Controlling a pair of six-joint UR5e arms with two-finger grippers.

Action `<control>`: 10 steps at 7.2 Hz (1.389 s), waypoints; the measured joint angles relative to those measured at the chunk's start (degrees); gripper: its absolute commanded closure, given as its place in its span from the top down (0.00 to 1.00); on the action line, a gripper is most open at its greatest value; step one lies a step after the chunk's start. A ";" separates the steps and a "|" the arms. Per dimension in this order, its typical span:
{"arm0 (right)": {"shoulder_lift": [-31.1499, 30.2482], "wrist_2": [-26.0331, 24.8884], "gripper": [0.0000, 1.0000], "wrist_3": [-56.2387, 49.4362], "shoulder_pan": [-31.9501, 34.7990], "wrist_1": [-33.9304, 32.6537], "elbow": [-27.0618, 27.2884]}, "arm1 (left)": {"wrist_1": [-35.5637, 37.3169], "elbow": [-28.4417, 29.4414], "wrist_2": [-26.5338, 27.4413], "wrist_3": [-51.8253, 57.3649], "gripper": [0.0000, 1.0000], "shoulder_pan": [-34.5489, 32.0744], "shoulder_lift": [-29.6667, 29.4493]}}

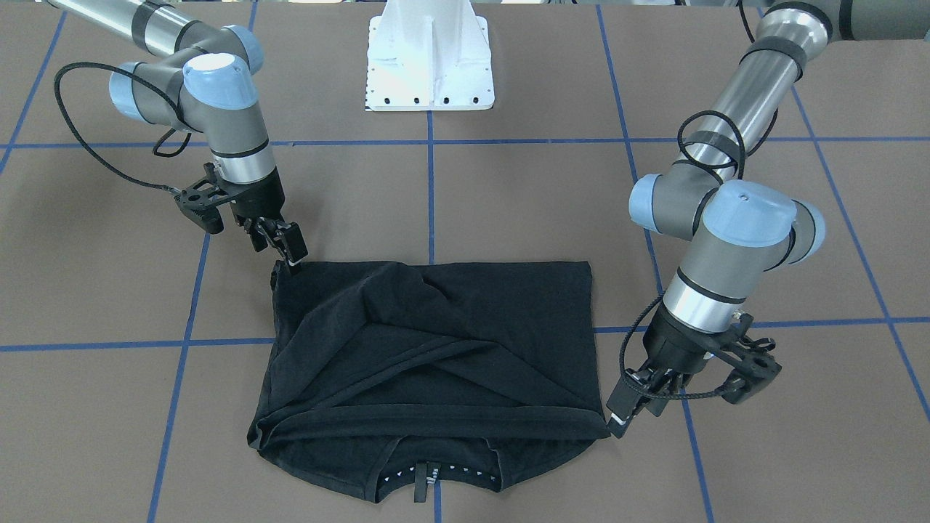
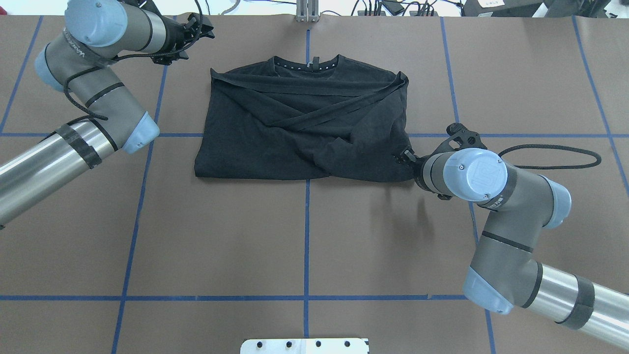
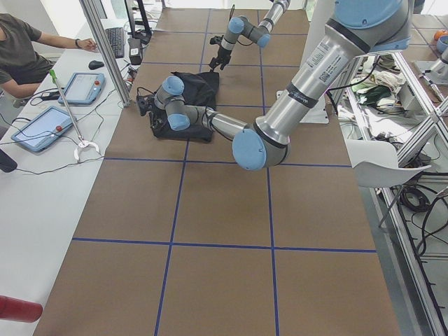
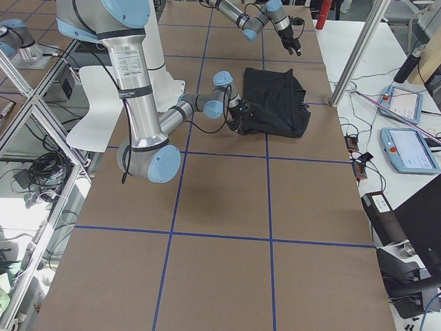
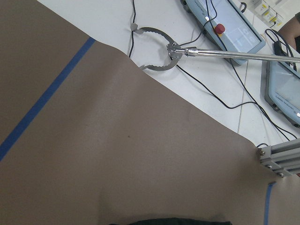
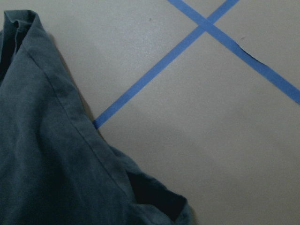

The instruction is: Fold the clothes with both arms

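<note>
The black T-shirt [image 1: 436,341] [image 2: 300,128] lies folded into a rough rectangle on the brown table. Its collar [image 2: 307,63] is on the far side from the robot, and crossed hem bands lie over the top layer. No print shows. My right gripper [image 1: 280,247] [image 2: 405,157] hovers at the shirt's near right corner, with its fingers apart and one tip touching the cloth edge. The right wrist view shows that corner [image 6: 56,159] rumpled, with a raised, open fold. My left gripper [image 1: 632,414] [image 2: 199,29] is raised beside the collar-side corner, open and holding nothing.
The white base plate [image 1: 429,65] stands at the robot's side of the table. Blue tape lines [image 2: 306,236] grid the brown paper. Past the far table edge lie a metal reacher tool [image 5: 154,49] and tablets [image 4: 406,148]. A person [image 3: 17,49] sits there.
</note>
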 measured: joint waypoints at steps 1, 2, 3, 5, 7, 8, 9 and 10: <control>-0.09 0.01 0.61 0.01 -0.41 0.00 -0.22 | 0.02 -0.11 0.05 0.03 0.91 0.00 0.10; 0.09 0.02 0.11 0.03 -0.63 -0.01 -0.45 | 0.02 -0.26 0.07 0.05 0.91 0.00 0.24; 0.41 0.02 0.00 0.04 -0.71 -0.05 -0.62 | 0.02 -0.48 0.10 0.08 0.91 0.01 0.59; 0.79 0.39 0.00 -0.40 -0.68 -0.08 -0.59 | 0.00 -0.89 0.22 0.16 0.91 0.08 1.32; 0.83 1.07 0.00 -0.96 -0.04 -0.08 -0.29 | -0.06 -1.05 0.28 0.22 0.91 0.06 1.76; 0.81 2.01 0.00 -1.54 0.67 -0.08 -0.05 | -0.06 -1.20 0.31 0.23 0.90 0.06 1.91; 0.70 3.04 0.00 -1.87 1.42 -0.24 0.63 | -0.07 -1.71 0.30 0.23 0.90 0.07 2.17; -0.02 3.69 0.00 -1.95 1.87 -0.65 2.48 | -0.05 -2.44 0.19 0.23 0.90 0.07 2.46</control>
